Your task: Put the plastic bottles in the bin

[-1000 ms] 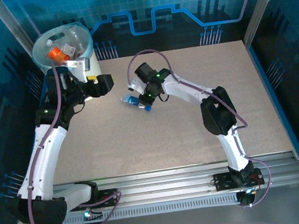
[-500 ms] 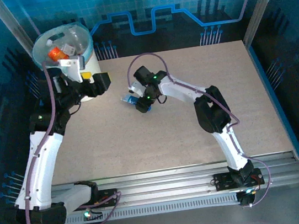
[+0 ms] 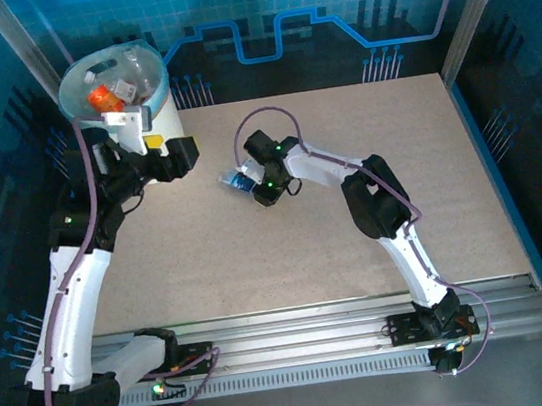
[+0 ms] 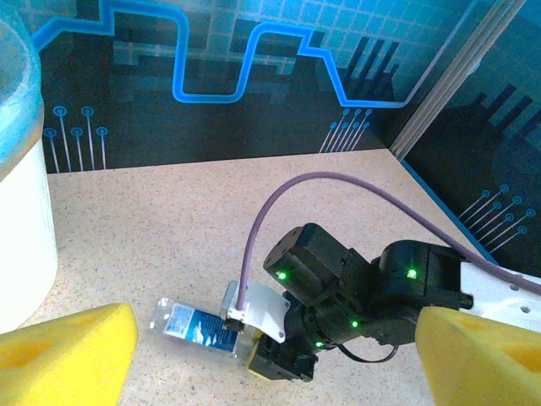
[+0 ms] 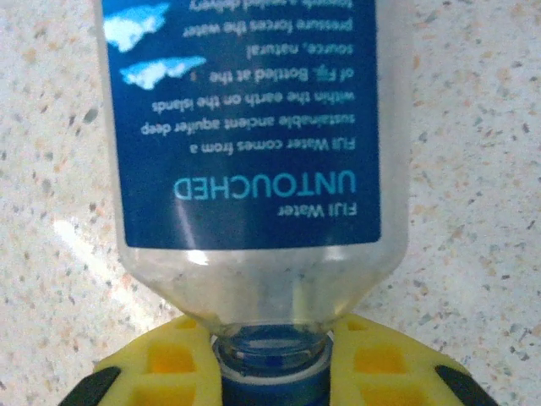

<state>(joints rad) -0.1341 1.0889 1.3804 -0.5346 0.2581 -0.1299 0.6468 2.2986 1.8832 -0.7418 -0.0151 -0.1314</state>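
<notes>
A clear plastic bottle (image 3: pixel 237 179) with a blue label lies on the table left of centre, also seen as the bottle (image 4: pixel 188 325) and close up as the bottle (image 5: pixel 254 127). My right gripper (image 3: pixel 255 189) is shut on its blue-capped neck, and the yellow fingers (image 5: pixel 169 364) press in from both sides. The cream bin (image 3: pixel 160 118) with its pale blue liner stands at the far left corner and holds an orange bottle (image 3: pixel 99 94) and clear ones. My left gripper (image 3: pixel 183 155) hovers beside the bin, open and empty, its yellow pads (image 4: pixel 68 355) wide apart.
In the left wrist view the bin's wall (image 4: pixel 21 211) rises at the left. A purple cable (image 4: pixel 338 182) arches over the right wrist. Blue enclosure walls (image 3: pixel 325 14) ring the speckled table (image 3: pixel 363 281), which lies bare to the right and front.
My right wrist has settled lower over the bottle's neck, and the bottle has stayed in about the same spot. My left arm has drawn back a little to the left.
</notes>
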